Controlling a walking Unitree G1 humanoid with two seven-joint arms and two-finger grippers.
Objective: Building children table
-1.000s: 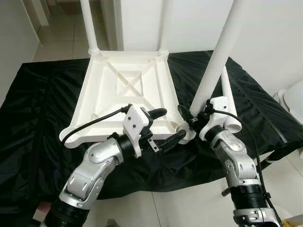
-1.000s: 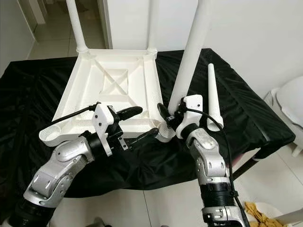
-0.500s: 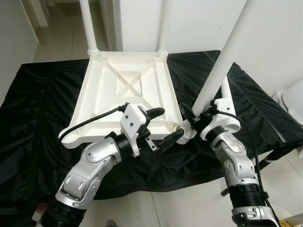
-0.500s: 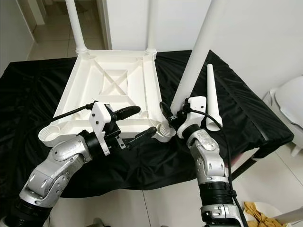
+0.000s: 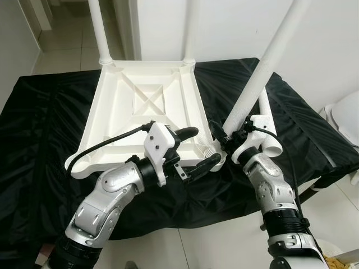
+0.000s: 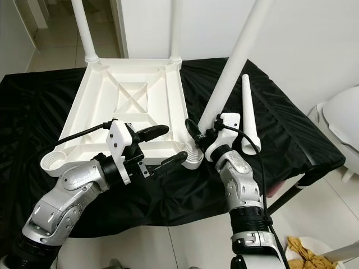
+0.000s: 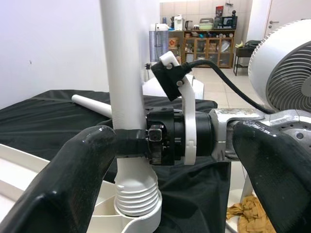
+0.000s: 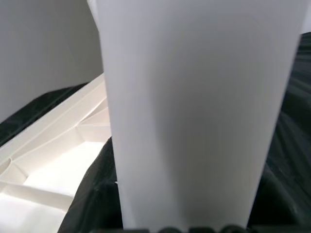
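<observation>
Two legs [image 5: 100,31] stand upright in the far corner sockets of the upturned white table top [image 5: 146,106], which lies on the black-draped bench [image 5: 39,140]. Right tool [image 5: 220,136], at about 4 o'clock from the top's centre, is clamped on a third leg [image 5: 263,61]; that leg tilts toward 1 o'clock, its ribbed end at the near right corner socket [image 7: 127,213]. Left tool [image 5: 193,149] hovers at the same corner, fingers spread wide, one finger [image 5: 187,133] over the rim, the other [image 5: 203,163] just outside it. Fourth leg [image 6: 247,115] lies flat on the cloth at 3 o'clock, beside the right arm.
</observation>
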